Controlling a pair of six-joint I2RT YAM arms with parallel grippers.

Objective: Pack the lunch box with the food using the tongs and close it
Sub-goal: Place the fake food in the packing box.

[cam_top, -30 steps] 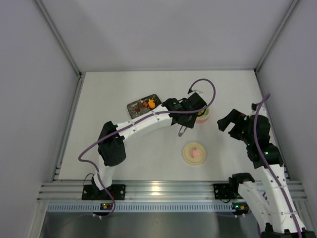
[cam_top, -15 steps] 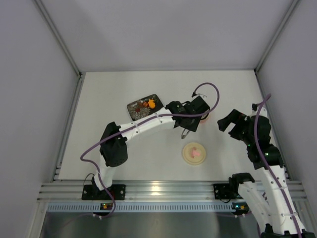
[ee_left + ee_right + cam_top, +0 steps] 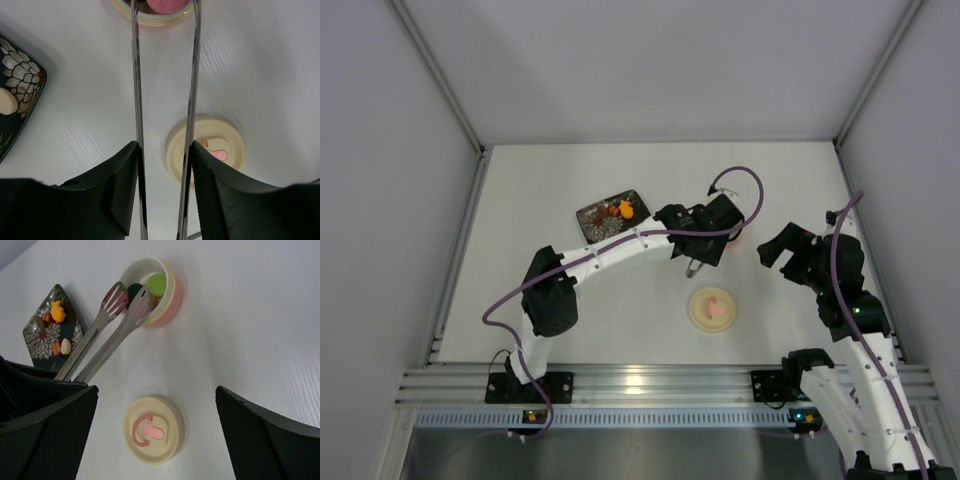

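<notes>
Lunch box (image 3: 172, 296): open and upright on the counter, right of centre and toward the far edge. A green piece (image 3: 157, 282) and a dark piece (image 3: 134, 290) lie inside.
Left jaws (image 3: 164, 145): pressed against the outer sides of both arms of the tongs (image 3: 136, 75), so gripping them, well back from the working end.
Tong tips: the slotted ends (image 3: 141, 305) stand apart over the box's mouth with nothing seen between them. Whether they touch the rim I cannot tell.
Lid (image 3: 154, 429): flat on the counter, knob up, closer to the near edge than the box and just below the left wrist.
Plate (image 3: 40, 347): left of the box, toward the far edge. It carries an orange piece (image 3: 57, 311), a cream piece (image 3: 66, 346) and a few more, so packing looks unfinished.
Right jaws (image 3: 156, 390): wide apart and holding nothing, above the counter's right side, near both box and lid.
Risk, box: it looks small and light, so a tip that catches the rim on the way out could tilt or drag it and spill the food.
Risk, tongs: the arms are thin and smooth and held only by side pressure, so a loose grip could let them twist or slide out.
Risk, food: the pieces are tiny, and a hard or off-centre squeeze may flick one across the counter.
Risk, lid: a low pass of the left wrist could knock it.
Risk, arms: if the right arm reaches in while the left arm is over the box, they may collide.
</notes>
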